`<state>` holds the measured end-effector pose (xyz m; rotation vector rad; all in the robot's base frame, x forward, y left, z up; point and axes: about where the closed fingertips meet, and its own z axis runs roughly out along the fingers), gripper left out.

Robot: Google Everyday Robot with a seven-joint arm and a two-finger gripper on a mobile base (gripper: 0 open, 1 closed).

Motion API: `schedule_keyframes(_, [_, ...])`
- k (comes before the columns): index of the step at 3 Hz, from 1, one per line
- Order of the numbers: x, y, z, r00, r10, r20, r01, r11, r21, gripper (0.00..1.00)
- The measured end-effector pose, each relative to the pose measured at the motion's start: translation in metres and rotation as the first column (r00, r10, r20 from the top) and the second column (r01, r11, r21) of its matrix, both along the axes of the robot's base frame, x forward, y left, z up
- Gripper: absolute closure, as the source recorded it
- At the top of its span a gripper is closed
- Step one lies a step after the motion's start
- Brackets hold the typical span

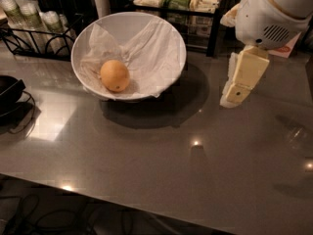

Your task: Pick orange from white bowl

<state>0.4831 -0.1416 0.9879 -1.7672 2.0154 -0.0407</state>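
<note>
- Camera view: The white bowl [122, 19] sits on the gray table [146, 165]. It has crumpled white paper [152, 58] inside it.
- The orange [115, 75] lies inside the white bowl, low on the bowl's left side, on the paper.
- The gripper [234, 96] hangs in the air to the right of the white bowl, apart from it and above the table. It points down.
- The gripper has hold of nothing, because the orange is in the bowl. The gripper is fully open.
- A black dish [7, 89] sits to the left of the white bowl, at the edge of the picture.
- A wire rack [29, 38] with jars stands behind the bowl on its left. A shelf of packets [176, 1] stands behind the bowl on its right.
- I think the picking has not begun yet. The gripper must first get over the bowl.
- What could go wrong: the gripper could bump the near rim on its way in, and the bowl could slide or tip.
- The orange is round and smooth, so a squeeze off to one side could make it roll away across the paper.
- The gripper could also pinch the loose paper with the orange and drag it out.
</note>
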Motion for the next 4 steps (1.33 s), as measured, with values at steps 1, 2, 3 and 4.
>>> schedule_keyframes(1, [0.005,0.007,-0.002,0.9999,0.011,0.007,-0.011,1.0,0.019,0.0])
schedule_keyframes(2, [0.032,0.036,-0.001,0.998,0.045,0.044,-0.049,0.994,0.095,0.0])
schedule_keyframes(3, [0.059,0.068,0.002,0.994,0.081,0.073,-0.092,0.981,0.171,0.0])
schedule_keyframes(4, [0.059,0.068,0.002,0.994,0.081,0.073,-0.093,0.981,0.172,0.0])
